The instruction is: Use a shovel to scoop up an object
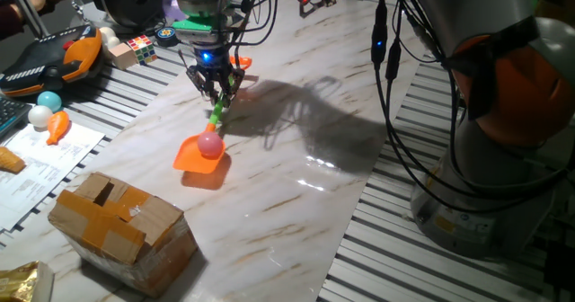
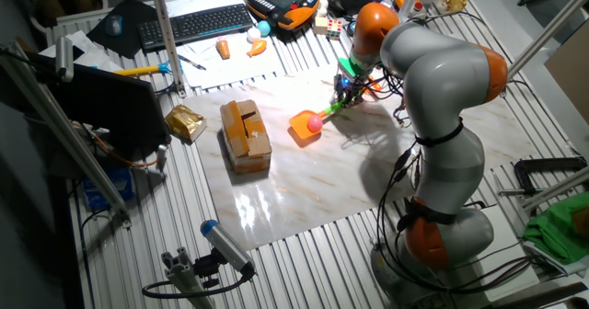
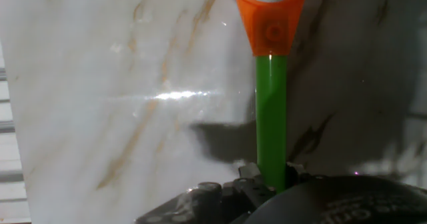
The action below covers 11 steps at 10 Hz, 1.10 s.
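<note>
My gripper [image 1: 214, 84] is shut on the light green shaft of the shovel [image 1: 216, 118], well short of its orange D-shaped end [image 1: 239, 63]. The orange blade [image 1: 194, 155] hangs tilted just above the marble board, with its shadow beneath it. The pink ball [image 1: 210, 144] rests on the blade, close to the shaft. The other fixed view shows the gripper [image 2: 347, 90], the blade [image 2: 302, 127] and the ball [image 2: 315, 121]. The hand view shows the green shaft [image 3: 271, 117], the D-shaped end [image 3: 270, 27] and my gripper [image 3: 267, 183] around the shaft. The ball is out of the hand view.
A taped cardboard box [image 1: 121, 223] stands on the board in front of the blade, to its left. A white ball [image 1: 39, 115], a teal ball [image 1: 48, 100] and an orange toy [image 1: 57, 127] lie off the board at the left. A gold packet [image 2: 184, 121] lies beside the box.
</note>
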Tool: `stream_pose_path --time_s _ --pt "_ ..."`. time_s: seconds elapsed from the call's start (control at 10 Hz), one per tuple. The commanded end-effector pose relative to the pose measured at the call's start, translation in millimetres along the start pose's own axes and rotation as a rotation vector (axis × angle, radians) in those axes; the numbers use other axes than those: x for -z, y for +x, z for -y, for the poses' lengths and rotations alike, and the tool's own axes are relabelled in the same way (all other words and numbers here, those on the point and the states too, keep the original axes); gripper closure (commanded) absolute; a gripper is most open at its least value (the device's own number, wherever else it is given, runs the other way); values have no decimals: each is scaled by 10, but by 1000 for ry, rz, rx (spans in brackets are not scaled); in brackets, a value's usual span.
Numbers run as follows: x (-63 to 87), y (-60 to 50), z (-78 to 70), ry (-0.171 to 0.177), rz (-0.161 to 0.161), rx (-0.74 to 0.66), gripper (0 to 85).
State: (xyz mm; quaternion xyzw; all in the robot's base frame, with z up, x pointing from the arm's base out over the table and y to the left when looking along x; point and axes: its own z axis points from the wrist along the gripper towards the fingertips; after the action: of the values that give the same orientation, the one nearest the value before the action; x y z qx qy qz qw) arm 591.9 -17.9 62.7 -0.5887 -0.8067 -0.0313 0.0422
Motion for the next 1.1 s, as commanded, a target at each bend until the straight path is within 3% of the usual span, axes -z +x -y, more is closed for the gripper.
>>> stream_pose_path --time_s 0.0,0.5,0.6,0.7,0.8,1.0 --pt "-11 0 2 1 1 28 843" --pt "-52 9 1 14 -5 38 843" --pt "-68 11 3 6 -9 38 713" --pt "-76 13 2 -4 -6 27 470" --pt "-82 22 2 -11 -3 25 327" --pt "-85 27 4 -18 0 24 233"
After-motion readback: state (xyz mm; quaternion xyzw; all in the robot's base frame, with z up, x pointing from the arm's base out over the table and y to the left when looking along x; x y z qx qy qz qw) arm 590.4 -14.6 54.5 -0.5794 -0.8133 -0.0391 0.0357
